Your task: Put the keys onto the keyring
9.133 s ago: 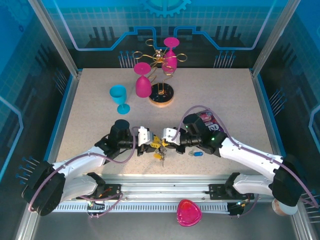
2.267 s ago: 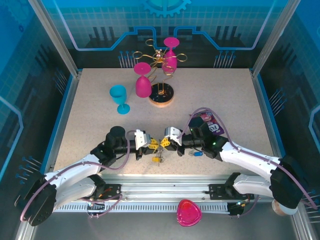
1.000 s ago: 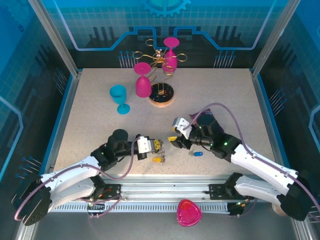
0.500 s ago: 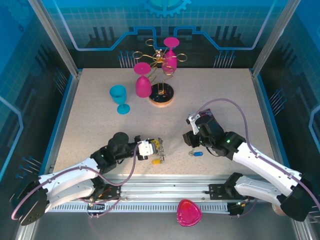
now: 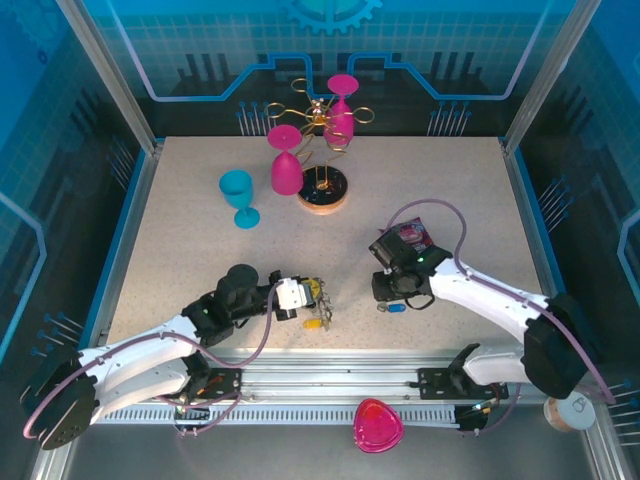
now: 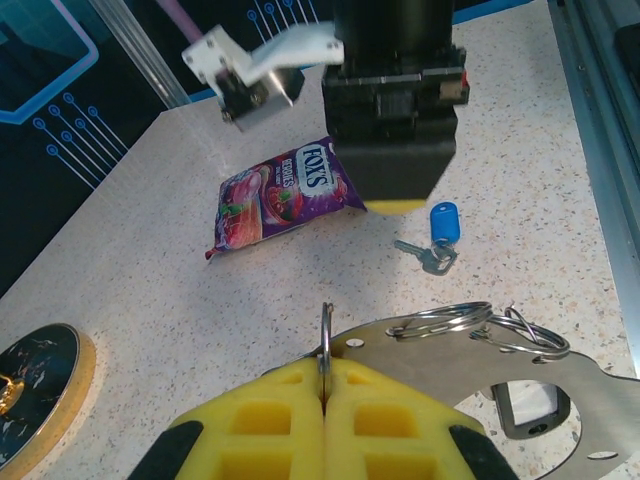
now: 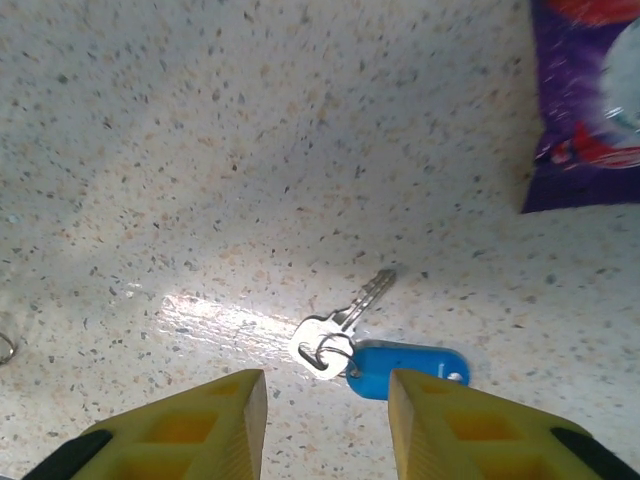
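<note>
A: Left fingers [image 6: 290,400], state to be logged?
B: Clenched. The thin keyring [image 6: 325,335] is pinched edge-on between them, at bottom centre of the left wrist frame.

A: Where is the ring placed in the top view?
B: It is held well above the table [image 5: 180,250], centre-left of the frame. A yellow-headed key [image 5: 315,322] is seen just below it. Whether that key is touching the table cannot be told.

A: Anything else by the ring?
B: Small silver split rings [image 6: 470,318] are seen just right of the clamped ring, lower right of the left wrist frame. How they are linked cannot be told.

A: Right fingers [image 7: 190,430]?
B: Released, spread apart and pointed down at the table. Nothing is gripped.

A: And under them?
B: A blue-headed key [image 7: 400,365] is laid flat on the table, just beyond the gap, nearer the finger at lower right of the right wrist frame. Its silver blade is pointed toward the upper right.

A: Other items?
B: A purple packet [image 7: 590,100] is seen at upper right, apart from that key. A blue goblet [image 5: 238,195] and a rack base [image 5: 322,192] are placed at upper centre of the top view, well apart from both arms.
</note>
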Robot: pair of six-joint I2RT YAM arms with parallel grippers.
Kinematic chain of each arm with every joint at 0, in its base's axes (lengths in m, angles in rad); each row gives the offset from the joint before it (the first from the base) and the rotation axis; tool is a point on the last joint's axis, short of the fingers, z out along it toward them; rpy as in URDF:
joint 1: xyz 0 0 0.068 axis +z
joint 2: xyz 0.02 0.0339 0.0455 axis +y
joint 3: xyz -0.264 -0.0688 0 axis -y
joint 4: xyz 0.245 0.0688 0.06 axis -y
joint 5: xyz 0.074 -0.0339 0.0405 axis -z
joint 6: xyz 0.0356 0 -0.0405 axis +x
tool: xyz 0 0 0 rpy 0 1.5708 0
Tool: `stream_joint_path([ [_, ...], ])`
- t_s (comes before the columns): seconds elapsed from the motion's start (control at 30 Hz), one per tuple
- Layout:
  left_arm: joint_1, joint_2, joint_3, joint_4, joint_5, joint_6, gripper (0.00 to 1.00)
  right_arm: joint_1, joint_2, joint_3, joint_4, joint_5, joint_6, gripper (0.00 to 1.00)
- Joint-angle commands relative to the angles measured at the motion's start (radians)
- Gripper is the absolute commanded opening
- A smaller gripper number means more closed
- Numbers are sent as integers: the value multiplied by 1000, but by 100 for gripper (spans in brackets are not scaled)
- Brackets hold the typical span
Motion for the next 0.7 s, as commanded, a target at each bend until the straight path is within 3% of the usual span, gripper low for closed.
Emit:
stream_joint_path([
  [0.0, -10, 8, 1, 50, 4, -19, 0, -10, 62, -5, 18, -56, -28, 38],
  [0.3, -14, 10, 2, 45, 5, -10, 0, 3, 217, 41, -49, -36, -128, 43],
  [0.67, -14, 10, 3, 43, 4, -4, 0, 29, 267, 85, -71, -58, -146, 32],
])
